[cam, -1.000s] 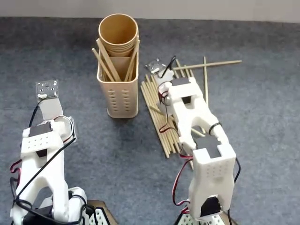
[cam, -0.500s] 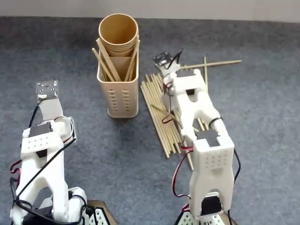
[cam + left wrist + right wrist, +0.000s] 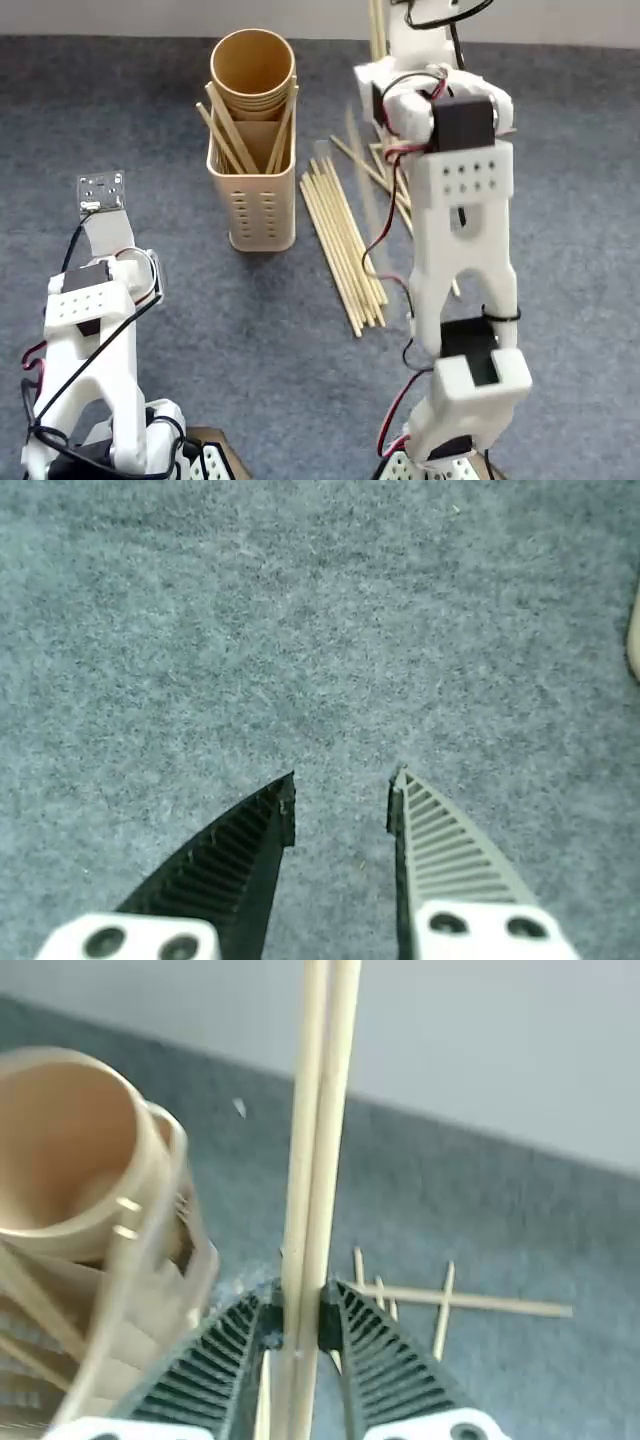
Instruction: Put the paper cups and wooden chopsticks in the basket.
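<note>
High view: tall beige perforated plastic basket (image 3: 252, 215) upright on the grey carpeted table (image 3: 560, 260), left of centre and toward the far side. Inside it, a stack of brown paper cups (image 3: 252, 65) poking out above the rim, with a few leaning chopsticks (image 3: 228, 128) of pale wood around the stack. Just right of the basket and apart from it, a loose bundle (image 3: 345, 240) of pale wooden chopsticks flat on the table, with some crossed chopsticks (image 3: 365, 168) at its far end. White right arm (image 3: 462, 210) stretched up and toward the far side over that bundle, with a held pair (image 3: 378, 28) of wooden chopsticks upright at the far edge. White left arm (image 3: 90, 330) at the near left, well apart from the basket. Left wrist view: left pincer (image 3: 342, 790) released, one black and one white finger spread apart over bare grey table, nothing between them. Right wrist view: right pincer (image 3: 300, 1300) clenched on the held pair (image 3: 320, 1110), both sticks side by side, touching and upright between the ribbed fingers. Close by, the paper cups (image 3: 60, 1140) in the basket (image 3: 190, 1260). Down on the table beyond, the crossed chopsticks (image 3: 450, 1299).
</note>
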Available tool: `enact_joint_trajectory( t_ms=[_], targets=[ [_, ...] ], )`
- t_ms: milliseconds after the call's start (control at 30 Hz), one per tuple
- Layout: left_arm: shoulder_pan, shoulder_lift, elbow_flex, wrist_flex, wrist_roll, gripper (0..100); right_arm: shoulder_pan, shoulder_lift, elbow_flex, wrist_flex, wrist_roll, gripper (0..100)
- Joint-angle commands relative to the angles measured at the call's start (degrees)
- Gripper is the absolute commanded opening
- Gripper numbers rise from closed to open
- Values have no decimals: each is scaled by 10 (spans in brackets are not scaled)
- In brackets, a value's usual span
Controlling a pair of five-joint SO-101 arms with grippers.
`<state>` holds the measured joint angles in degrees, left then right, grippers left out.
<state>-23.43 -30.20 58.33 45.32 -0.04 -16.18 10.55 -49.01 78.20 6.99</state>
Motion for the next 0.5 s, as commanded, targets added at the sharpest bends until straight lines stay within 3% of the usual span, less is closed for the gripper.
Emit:
enact_joint_trajectory(
  t_ms=[0,200,367,467],
  targets=[
    [10,-10,3,-9,-3,178,-38,-64,-50,-22,-14,5],
    [10,-10,26,-60,-3,178,-91,-82,-65,-72,-40,5],
    [10,-10,28,-65,-3,178,-144,-88,-61,-148,-42,5],
    [10,-9,29,-70,-3,178,-172,-106,-87,-144,-33,5]
  ],
)
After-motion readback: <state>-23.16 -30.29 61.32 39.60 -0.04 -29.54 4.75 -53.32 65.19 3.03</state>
